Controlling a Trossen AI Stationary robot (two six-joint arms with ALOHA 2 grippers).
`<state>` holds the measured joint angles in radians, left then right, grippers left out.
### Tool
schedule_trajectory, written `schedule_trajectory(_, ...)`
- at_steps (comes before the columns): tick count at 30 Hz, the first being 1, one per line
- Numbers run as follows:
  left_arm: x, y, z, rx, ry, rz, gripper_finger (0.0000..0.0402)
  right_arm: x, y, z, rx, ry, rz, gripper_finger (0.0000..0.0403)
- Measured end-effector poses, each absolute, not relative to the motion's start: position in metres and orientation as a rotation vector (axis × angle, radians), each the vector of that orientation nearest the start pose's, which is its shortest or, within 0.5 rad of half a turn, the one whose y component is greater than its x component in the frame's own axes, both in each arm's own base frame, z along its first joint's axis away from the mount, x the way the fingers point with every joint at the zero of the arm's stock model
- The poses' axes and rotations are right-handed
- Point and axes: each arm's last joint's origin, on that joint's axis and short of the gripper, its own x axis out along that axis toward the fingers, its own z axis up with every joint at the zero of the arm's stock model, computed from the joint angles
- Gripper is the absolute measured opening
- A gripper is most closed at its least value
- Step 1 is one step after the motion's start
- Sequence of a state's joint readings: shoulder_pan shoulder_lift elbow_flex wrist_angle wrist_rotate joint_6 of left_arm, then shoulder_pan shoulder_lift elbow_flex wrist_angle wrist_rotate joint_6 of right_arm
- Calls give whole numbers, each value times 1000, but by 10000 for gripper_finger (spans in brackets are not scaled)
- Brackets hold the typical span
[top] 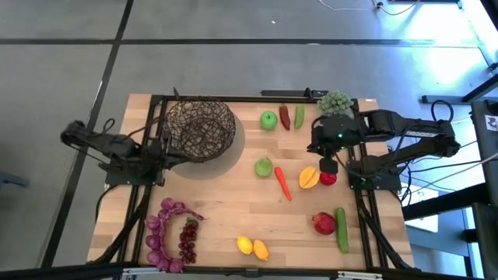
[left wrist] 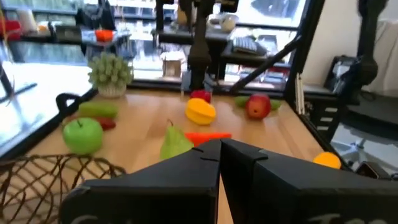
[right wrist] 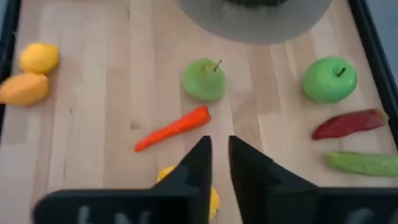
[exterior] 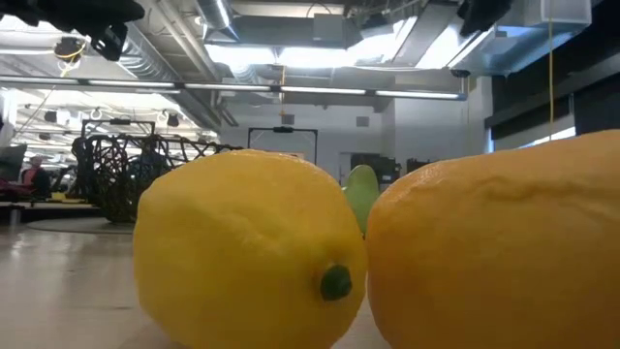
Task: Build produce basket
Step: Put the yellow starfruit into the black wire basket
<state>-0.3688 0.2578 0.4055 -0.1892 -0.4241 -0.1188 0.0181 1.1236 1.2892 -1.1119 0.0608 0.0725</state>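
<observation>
Basket empty, nothing loaded yet

Basket (top: 201, 128) sits toward the far left corner of the surface (top: 226, 210). Through the mesh I can make out no fruit inside. So by my reading the job is at its very start: every piece has yet to go in.

Produce, all out on the wood:
- green apple (top: 268, 120), red pepper (top: 285, 117) and green pepper (top: 299, 117) in a row near the far edge, right of the basket
- second green fruit (top: 264, 166) and carrot (top: 282, 183) mid-surface
- mango (top: 309, 178) with a small red piece (top: 327, 178) touching it, toward the right edge
- pomegranate (top: 324, 223) and cucumber (top: 341, 229) side by side near the near right corner
- two lemons (top: 252, 247) touching each other at the near edge
- grapes (top: 187, 239) near the near left corner

Right gripper (top: 328, 165) hangs over the mango and the red piece. From my right wrist, the fingers (right wrist: 198, 163) stand a narrow slit apart with nothing between them, the mango just below their tips. I judge that to be the first pick, not yet made.

Left gripper (left wrist: 219, 144) waits at the basket's left side, fingers pressed together, holding nothing.

Left to do: all the pieces, one trip each to the basket. The right-edge items have the longest haul.
</observation>
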Motion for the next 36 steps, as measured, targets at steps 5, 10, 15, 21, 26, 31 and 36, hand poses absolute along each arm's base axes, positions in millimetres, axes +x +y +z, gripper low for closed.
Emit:
schedule_trajectory(5, 93, -23, 278, -132, 148, 92, 0, 201, 2, 354, -59, 1023, -17, 125)
schedule_trajectory(10, 96, -24, 297, -166, 205, 103, 0, 199, 3, 340, -171, 1207, 79, 167)
schedule_trajectory(15, 100, -25, 312, -151, 245, 109, 0, 206, 10, 328, -281, 1301, 295, 178)
schedule_trajectory(21, 105, -27, 327, -181, 305, 126, 0, 221, 19, 312, -351, 1368, 429, 171)
schedule_trajectory(26, 112, -30, 338, -192, 318, 131, 0, 238, 24, 294, -360, 1446, 482, 165)
schedule_trajectory(31, 116, -31, 349, -210, 367, 154, 0, 253, 26, 275, -335, 1530, 508, 164)
schedule_trajectory(36, 121, -33, 361, -207, 425, 171, 0, 264, 27, 258, -323, 1601, 522, 164)
